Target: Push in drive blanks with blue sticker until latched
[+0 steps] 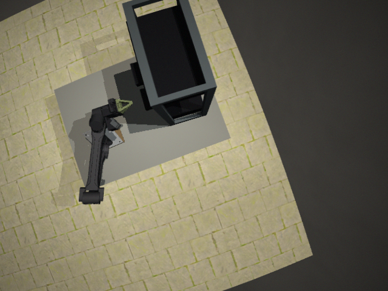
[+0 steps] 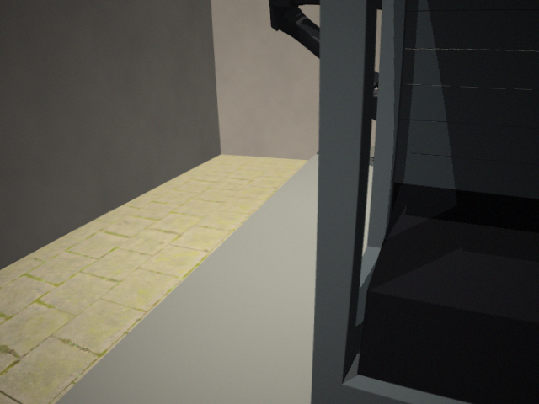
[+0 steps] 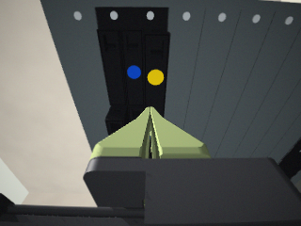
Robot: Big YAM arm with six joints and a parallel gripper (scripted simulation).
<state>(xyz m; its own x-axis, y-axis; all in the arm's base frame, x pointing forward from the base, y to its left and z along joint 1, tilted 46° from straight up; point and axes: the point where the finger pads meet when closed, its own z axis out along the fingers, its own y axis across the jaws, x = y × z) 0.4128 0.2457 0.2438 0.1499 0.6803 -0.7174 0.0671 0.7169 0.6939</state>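
Observation:
In the wrist view the dark grey rack (image 3: pixel 226 71) faces me with a black bay of three upright drive blanks. The middle blank carries a blue sticker (image 3: pixel 134 72). The right one carries a yellow sticker (image 3: pixel 155 77). The left blank (image 3: pixel 111 66) shows no sticker. My green gripper (image 3: pixel 150 110) (image 1: pixel 128 102) is shut and empty. Its tip points just below and between the two stickers, a short way off the rack's front. I cannot tell how far in each blank sits. From above, the rack (image 1: pixel 143 59) (image 2: pixel 344 173) stands upright on the grey plate (image 1: pixel 188 137).
The arm's elbow hangs over the plate's near-left corner. A small plate with an orange piece (image 1: pixel 119 135) lies beside the arm. Stone-tiled floor (image 1: pixel 188 219) surrounds the plate. Part of the arm (image 2: pixel 300 30) shows behind the rack post.

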